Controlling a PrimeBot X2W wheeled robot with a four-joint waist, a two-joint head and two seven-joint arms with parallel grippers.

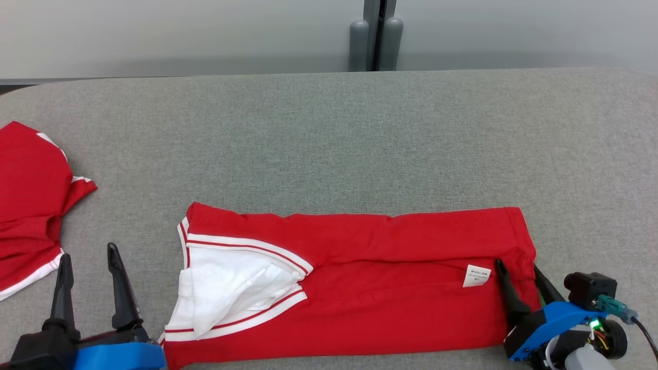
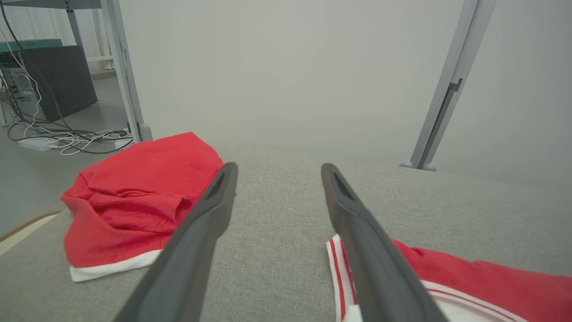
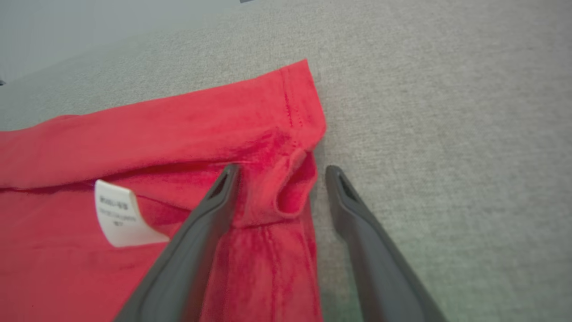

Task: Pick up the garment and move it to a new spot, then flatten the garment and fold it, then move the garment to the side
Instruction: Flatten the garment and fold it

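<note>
1. The garment (image 1: pixel 390 277), a red shirt, lay as a long doubled band along the table's (image 1: pixel 360 144) near edge, a little right of the middle. Its white-trimmed collar (image 1: pixel 241 288) pointed to the left edge and its hem (image 1: pixel 524 241) to the right edge.
2. A white label (image 1: pixel 476 275) lay exposed on top near the hem, and a small loop of cloth bulged at that end.
3. The right pincer (image 1: pixel 517 264) stood released, its fingers spread astride that bulge, one over the cloth and one over bare table. It grasped nothing.
4. The left pincer (image 1: pixel 88 251) was also released and empty, over bare table just left of the collar, towards the near left corner.
5. A second red shirt (image 1: pixel 31 205) lay crumpled at the left edge, well apart.
6. The lengthwise fold looked done, so the step in hand was likely the fold end to end.
7. To do it well, the right pincer should come down low and catch every layer at the hem, not just the loose loop.
8. The lift should be modest so the band does not fall open.
9. The hem should be laid square on the collar end, the long edges matched, the label tucked inside.
10. The left pincer could hold the collar end down against dragging.
</note>
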